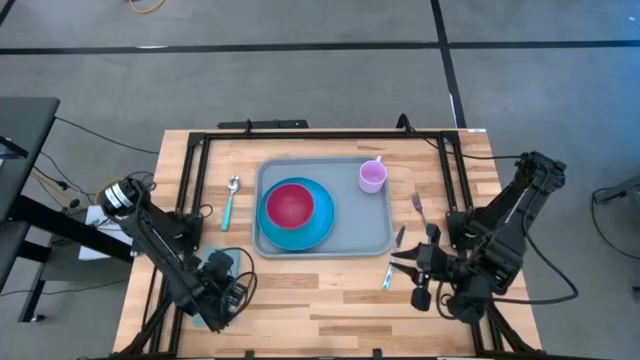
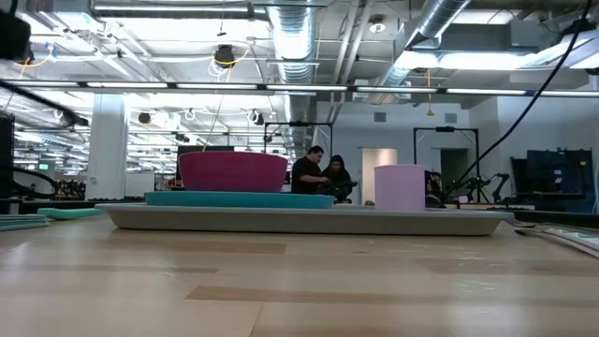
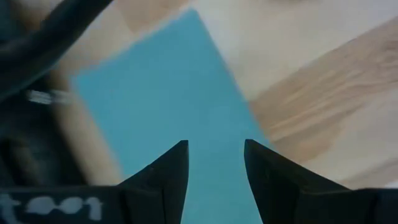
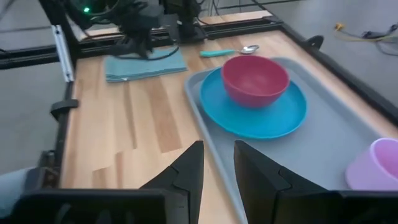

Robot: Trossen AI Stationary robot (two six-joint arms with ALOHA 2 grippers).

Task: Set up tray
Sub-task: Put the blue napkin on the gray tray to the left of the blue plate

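- Teal napkin (image 1: pixel 215 266) lies at the table's near left corner, under the left gripper (image 3: pixel 214 165), whose fingers are narrowly parted and hold nothing.
- Right gripper (image 1: pixel 397 264) hovers near right, narrowly parted, empty.
- Tray (image 1: pixel 375 225) sits mid-table, carrying plate (image 1: pixel 318 229), bowl (image 1: pixel 291 205) and cup (image 1: pixel 373 177).

The tray (image 1: pixel 325 243) looks like smooth matt plastic on a pale wood-grain table (image 1: pixel 330 300), with a glossy red bowl (image 4: pixel 255 78) on it and a soft cloth-like teal napkin (image 4: pixel 145 64) beside it.
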